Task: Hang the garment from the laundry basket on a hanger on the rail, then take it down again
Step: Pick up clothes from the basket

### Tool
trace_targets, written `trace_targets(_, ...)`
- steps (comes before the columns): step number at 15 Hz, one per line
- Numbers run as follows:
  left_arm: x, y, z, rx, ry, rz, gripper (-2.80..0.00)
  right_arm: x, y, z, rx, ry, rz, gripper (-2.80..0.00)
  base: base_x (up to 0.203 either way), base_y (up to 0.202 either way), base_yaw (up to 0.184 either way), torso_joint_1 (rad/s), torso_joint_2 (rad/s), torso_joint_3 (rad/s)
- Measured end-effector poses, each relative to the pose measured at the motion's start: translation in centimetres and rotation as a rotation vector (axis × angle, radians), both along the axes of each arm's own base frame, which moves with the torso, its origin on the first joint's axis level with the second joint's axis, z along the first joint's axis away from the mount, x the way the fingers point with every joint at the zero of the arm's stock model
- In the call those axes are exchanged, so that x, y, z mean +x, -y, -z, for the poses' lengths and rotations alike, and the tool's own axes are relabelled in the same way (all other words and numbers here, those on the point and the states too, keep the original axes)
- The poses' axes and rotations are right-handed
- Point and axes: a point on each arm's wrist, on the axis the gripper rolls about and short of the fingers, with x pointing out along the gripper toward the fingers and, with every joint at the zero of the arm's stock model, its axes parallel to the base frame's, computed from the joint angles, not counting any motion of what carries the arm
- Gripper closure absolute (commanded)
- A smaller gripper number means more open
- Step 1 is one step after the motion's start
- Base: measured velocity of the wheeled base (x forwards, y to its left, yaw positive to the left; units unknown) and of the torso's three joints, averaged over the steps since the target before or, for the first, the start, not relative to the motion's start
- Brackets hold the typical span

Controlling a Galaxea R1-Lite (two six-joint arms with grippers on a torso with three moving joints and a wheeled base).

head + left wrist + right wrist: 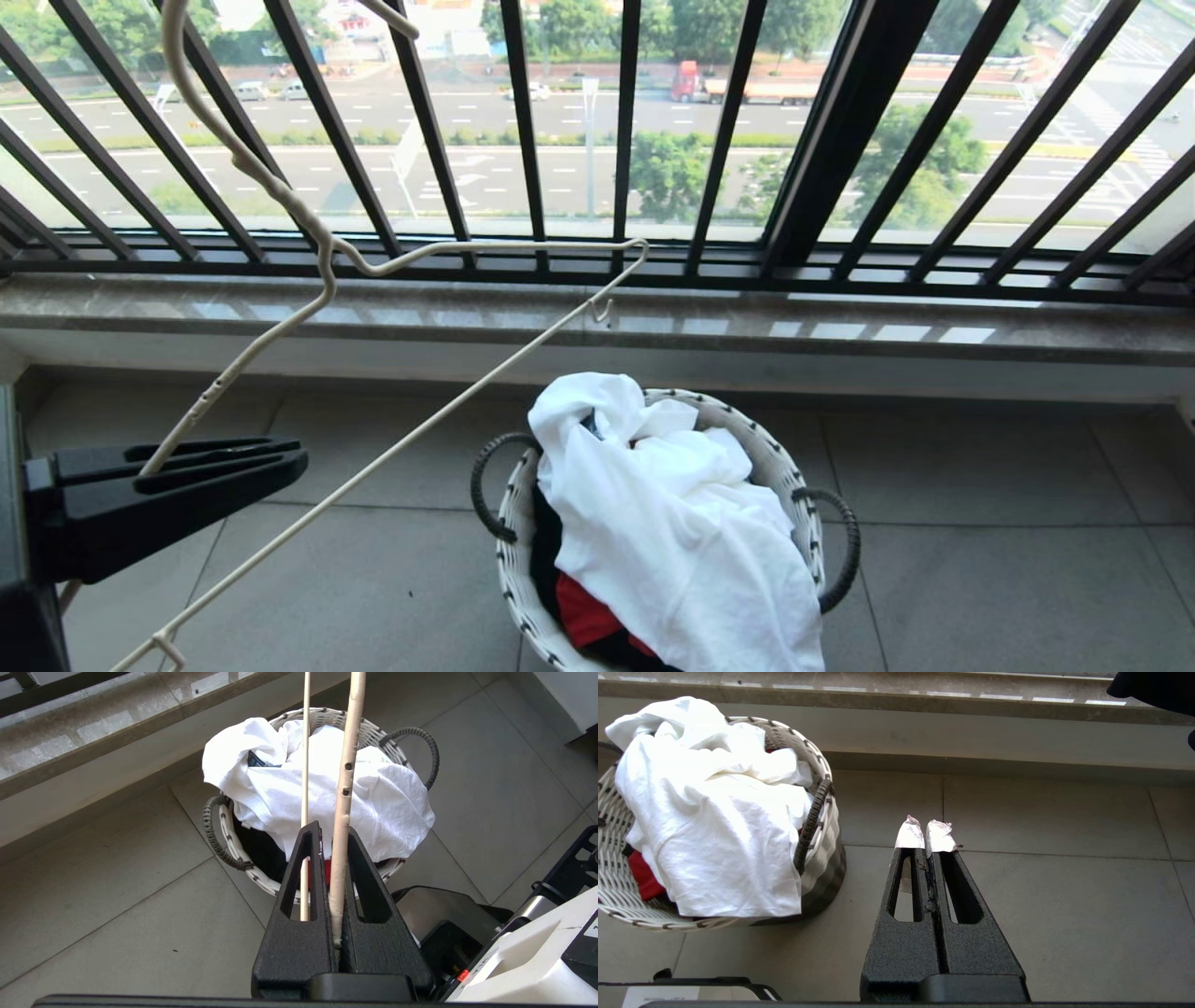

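Our left gripper (pixel 280 457) reaches in level from the nine o'clock edge of the head view, its black fingers (pixel 369 891) pinched flat on one arm of the cream-white hanger (pixel 327 271). The gripped rod runs up toward eleven o'clock, where the hanger's neck curls out of frame, while its thin crossbar slants from seven o'clock to a small upturned hook near the marble windowsill (pixel 840 322). From the wrist we see two small holes in the gripped rod just past the fingertips, and the thinner bar passing behind one finger, visible through its slot. Beyond the fingertips, at six o'clock in the head view, the laundry basket (pixel 789 467) stands on the grey tiled floor (pixel 1008 523), the white garment (pixel 672 523) heaped in it and spilling over the near rim, a sliver of dark blue print showing in a fold. A red garment (pixel 583 611) lies beneath it. Our right gripper (pixel 927 833) is out of the head view; its own camera shows it low over bare tiles beside the basket, tape-wrapped tips pressed together on nothing. No brand or lettering is legible. Black window bars (pixel 523 131) line the window above the sill.
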Motion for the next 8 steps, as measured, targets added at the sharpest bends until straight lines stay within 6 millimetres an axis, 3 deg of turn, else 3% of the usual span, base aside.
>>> trace_targets(4,-0.4,-0.3,-0.3,-0.013,0.016,-0.002,0.0,2.0,0.0,-3.7,0.001,-0.105,-0.003,0.0,0.0,0.0,0.0,0.0,0.0,0.0)
trace_targets(8,-0.8,-0.8,-0.5,-0.026,0.034,-0.004,0.0,5.8,-0.1,-9.6,0.002,-0.179,-0.015,0.0,0.0,0.0,0.0,0.0,0.0,0.0)
